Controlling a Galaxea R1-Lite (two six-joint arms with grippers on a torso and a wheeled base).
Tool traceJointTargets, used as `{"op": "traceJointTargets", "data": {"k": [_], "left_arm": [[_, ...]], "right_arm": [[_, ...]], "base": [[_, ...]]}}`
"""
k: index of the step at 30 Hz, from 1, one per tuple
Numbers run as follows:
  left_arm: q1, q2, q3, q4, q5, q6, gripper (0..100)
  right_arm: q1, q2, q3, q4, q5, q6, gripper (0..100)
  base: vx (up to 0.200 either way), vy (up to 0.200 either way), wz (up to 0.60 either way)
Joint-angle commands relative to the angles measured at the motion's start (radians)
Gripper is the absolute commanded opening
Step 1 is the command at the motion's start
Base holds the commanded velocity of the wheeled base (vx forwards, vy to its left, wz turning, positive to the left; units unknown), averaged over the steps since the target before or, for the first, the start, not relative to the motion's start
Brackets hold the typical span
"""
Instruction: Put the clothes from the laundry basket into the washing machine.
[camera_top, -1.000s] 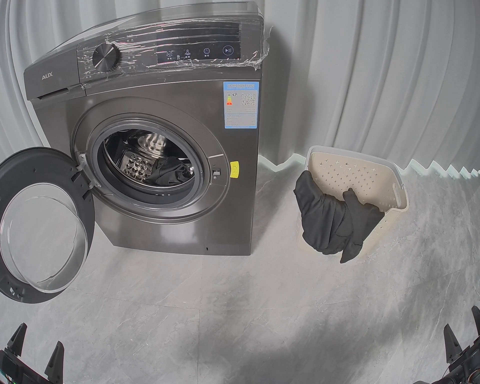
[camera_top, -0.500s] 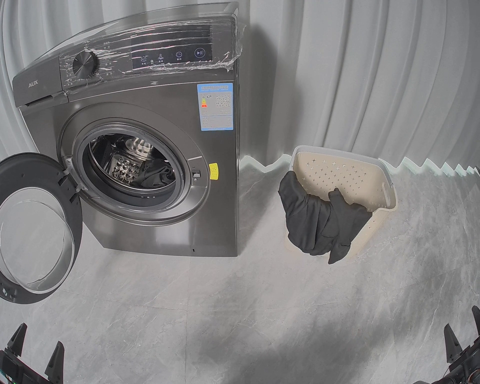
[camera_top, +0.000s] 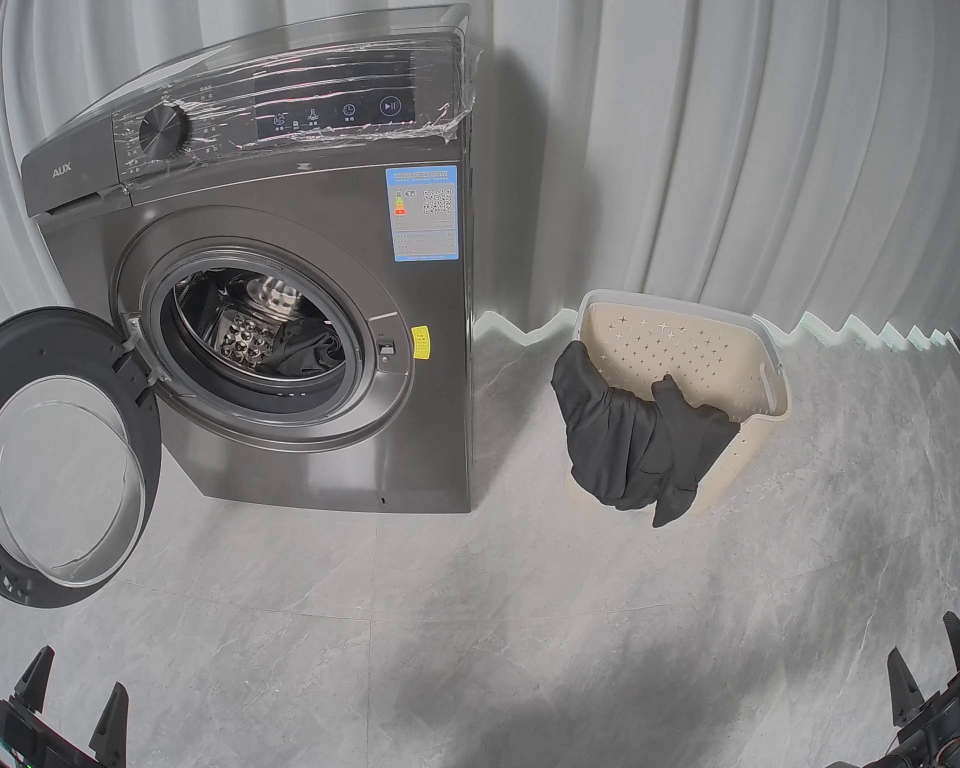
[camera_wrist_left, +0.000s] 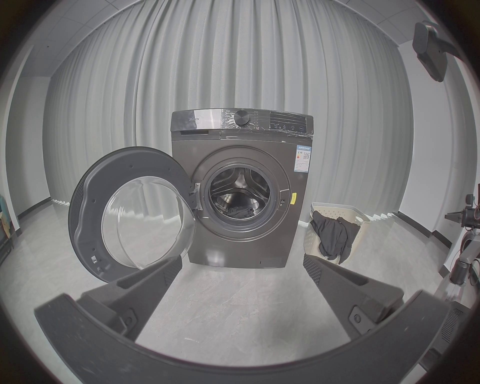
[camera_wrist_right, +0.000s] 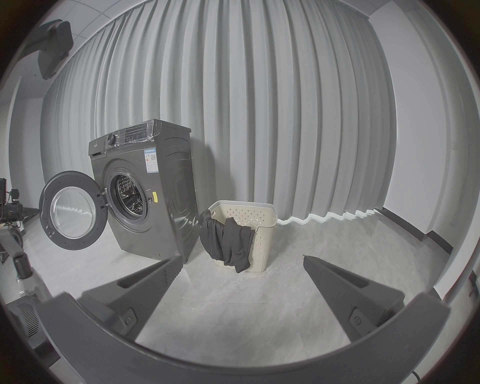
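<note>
Left gripper (camera_wrist_left: 241, 261) and right gripper (camera_wrist_right: 242, 260) hang low, spread wide, empty.
Limp dark cloth (camera_top: 630, 445) drapes the perforated cream laundry basket (camera_top: 700, 355) rim.

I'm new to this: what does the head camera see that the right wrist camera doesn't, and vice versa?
Head view: a dark garment lying in the drum, too small to make out from the wrist. Right wrist view: the washing machine's side panel and the laundry basket's outer wall. Both: the open door, the black clothes draped over the basket's rim, and the open right gripper.
</note>
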Motion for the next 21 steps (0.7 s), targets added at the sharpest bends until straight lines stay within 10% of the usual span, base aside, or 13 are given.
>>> {"op": "traceJointTargets", "data": {"k": [1,21], "left_arm": [[0.000,-0.016,0.016,0.000,0.000,-0.001,100],[0.000,-0.016,0.016,0.000,0.000,-0.001,100]], "right_arm": [[0.000,-0.013,0.018,0.000,0.000,-0.001,100],[0.000,-0.013,0.018,0.000,0.000,0.000,100]], "base": [[0.000,0.000,-0.60],[0.000,-0.040,-0.18]]}}
